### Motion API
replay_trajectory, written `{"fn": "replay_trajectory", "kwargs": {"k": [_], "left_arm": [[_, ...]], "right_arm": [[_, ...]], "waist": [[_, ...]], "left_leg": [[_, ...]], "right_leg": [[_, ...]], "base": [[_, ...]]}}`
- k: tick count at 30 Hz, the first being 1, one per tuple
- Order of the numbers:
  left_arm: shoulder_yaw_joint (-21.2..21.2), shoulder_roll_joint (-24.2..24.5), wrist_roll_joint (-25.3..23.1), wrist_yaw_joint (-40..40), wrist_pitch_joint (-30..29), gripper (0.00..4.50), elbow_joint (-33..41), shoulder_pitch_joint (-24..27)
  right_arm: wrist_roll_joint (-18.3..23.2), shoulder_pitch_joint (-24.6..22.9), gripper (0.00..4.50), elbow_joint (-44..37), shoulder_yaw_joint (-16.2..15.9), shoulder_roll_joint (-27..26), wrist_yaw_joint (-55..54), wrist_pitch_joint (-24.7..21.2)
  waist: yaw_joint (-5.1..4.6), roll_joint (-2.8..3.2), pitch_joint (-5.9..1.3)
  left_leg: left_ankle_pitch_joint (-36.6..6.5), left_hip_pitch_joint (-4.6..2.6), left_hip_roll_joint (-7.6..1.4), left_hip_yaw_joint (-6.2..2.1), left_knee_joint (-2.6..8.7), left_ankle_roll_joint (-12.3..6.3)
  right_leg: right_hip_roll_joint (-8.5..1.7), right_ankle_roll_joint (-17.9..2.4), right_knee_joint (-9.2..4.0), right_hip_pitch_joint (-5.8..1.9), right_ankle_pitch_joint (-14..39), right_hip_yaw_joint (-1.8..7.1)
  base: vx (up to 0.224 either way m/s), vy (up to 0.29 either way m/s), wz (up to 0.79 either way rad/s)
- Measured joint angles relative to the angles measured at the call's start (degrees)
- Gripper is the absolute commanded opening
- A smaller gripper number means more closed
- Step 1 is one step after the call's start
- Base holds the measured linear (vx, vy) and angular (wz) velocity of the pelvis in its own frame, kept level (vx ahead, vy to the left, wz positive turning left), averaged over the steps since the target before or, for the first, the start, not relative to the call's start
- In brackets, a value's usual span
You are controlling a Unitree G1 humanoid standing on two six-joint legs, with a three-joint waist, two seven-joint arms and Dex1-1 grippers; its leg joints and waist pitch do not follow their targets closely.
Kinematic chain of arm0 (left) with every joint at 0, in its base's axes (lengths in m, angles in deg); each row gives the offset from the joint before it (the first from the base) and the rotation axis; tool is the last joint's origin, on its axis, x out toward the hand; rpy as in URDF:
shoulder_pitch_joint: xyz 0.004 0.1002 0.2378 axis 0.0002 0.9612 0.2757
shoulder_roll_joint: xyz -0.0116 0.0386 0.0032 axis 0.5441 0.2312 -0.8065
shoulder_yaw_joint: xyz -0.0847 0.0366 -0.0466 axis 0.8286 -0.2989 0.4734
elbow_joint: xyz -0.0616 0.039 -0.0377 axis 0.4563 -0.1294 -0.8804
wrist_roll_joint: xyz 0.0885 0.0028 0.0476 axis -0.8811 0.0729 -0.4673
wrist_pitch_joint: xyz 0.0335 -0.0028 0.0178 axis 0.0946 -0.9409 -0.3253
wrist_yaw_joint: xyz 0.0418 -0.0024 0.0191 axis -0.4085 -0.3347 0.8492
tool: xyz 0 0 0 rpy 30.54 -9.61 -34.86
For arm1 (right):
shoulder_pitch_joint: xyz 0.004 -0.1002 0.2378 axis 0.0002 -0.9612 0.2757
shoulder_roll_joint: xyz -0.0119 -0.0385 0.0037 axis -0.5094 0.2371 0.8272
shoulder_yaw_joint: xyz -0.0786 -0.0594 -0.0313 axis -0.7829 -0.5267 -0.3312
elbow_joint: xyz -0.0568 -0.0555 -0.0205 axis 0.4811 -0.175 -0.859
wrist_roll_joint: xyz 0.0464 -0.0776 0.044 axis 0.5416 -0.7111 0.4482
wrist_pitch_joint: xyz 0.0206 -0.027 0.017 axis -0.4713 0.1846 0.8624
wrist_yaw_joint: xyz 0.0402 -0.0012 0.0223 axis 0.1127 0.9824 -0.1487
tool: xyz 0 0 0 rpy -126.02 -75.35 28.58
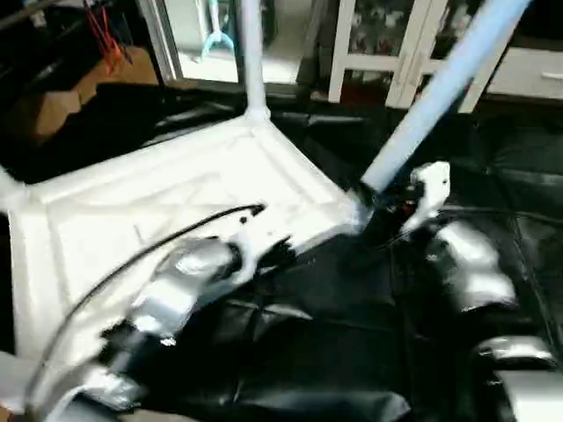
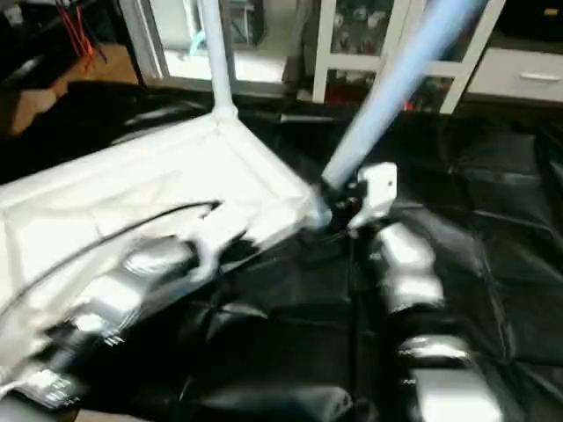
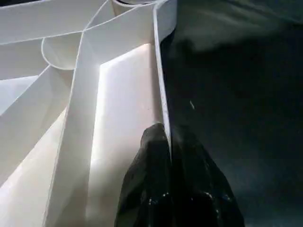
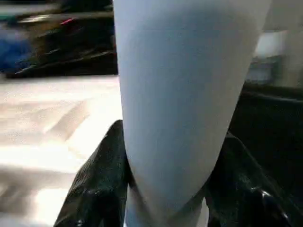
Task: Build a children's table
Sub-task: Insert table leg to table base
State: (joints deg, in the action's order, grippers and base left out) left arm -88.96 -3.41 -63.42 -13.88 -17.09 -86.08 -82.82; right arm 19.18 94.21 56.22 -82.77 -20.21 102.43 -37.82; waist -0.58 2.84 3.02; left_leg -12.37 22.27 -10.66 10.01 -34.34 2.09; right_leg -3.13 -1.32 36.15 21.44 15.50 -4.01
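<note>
This looks like a room in a home, or one staged as a home for testing. A white glass-door cabinet [image 1: 378, 44] with objects behind its panes lines the far wall, beside a white drawer unit [image 1: 528, 75]. Black padded sheeting [image 2: 475, 202] covers the work area, and cardboard [image 1: 62, 97] and red cables [image 1: 104, 35] lie nearby.

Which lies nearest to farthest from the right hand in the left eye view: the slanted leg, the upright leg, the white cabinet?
1. Slanted leg: gripped by the right hand, at the tabletop's near corner.
2. Upright leg: in the tabletop's far corner.
3. White cabinet: in the background, behind the slanted leg.
</note>
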Motion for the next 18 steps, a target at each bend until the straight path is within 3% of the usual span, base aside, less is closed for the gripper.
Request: {"fn": "replay_trajectory", "kwargs": {"k": [4, 8, 14, 18], "left_arm": [[-0.23, 2.53, 0.9, -4.61, 1.9, 0.0, 0.86, 0.86], [-0.42, 3.7, 1.89, -7.66, 3.73, 0.0, 0.07, 0.89], [-1.62, 5.21, 2.82, -11.55, 5.89, 0.0, -0.48, 0.97], [-1.76, 5.3, 2.95, -12.69, 5.89, 0.0, -0.57, 1.24]], "right_arm": [[0.3, 0.12, 1.85, -0.91, -1.4, 4.47, 11.23, -5.07], [1.8, -1.68, 1.85, -3.06, -2.86, 9.2, 19.32, -8.32], [2.29, -4.38, 1.85, -6.5, -4.47, 12.63, 26.97, -11.16], [2.24, -4.91, 1.85, -6.41, -5.79, 13.13, 27.97, -9.48]], "waist": [[1.03, -0.47, -0.07], [2.68, -0.57, -0.07], [4.04, -0.64, -0.11], [4.0, -0.96, -0.32]], "left_leg": [[-0.08, 0.07, -0.02, -0.03, -0.24, -0.13], [-0.14, 0.14, -0.01, -0.02, -0.5, -0.23], [-0.14, 0.09, -0.03, -0.01, -0.89, -0.22], [-0.14, -0.13, -0.05, 0.01, -1.02, -0.2]], "right_leg": [[0.0, -0.04, 0.03, -0.04, 0.04, 0.01], [-0.04, -0.04, 0.15, -0.04, 0.04, 0.03], [-0.12, -0.08, 0.58, -0.07, 0.06, 0.04], [-0.13, -0.1, 0.7, -0.27, 0.07, 0.08]], "base": [[0.0, 0.0, 0.0], [0.0, 0.0, 0.0], [0.0, 0.0, 0.0], [0.0, 0.0, 0.0]]}}
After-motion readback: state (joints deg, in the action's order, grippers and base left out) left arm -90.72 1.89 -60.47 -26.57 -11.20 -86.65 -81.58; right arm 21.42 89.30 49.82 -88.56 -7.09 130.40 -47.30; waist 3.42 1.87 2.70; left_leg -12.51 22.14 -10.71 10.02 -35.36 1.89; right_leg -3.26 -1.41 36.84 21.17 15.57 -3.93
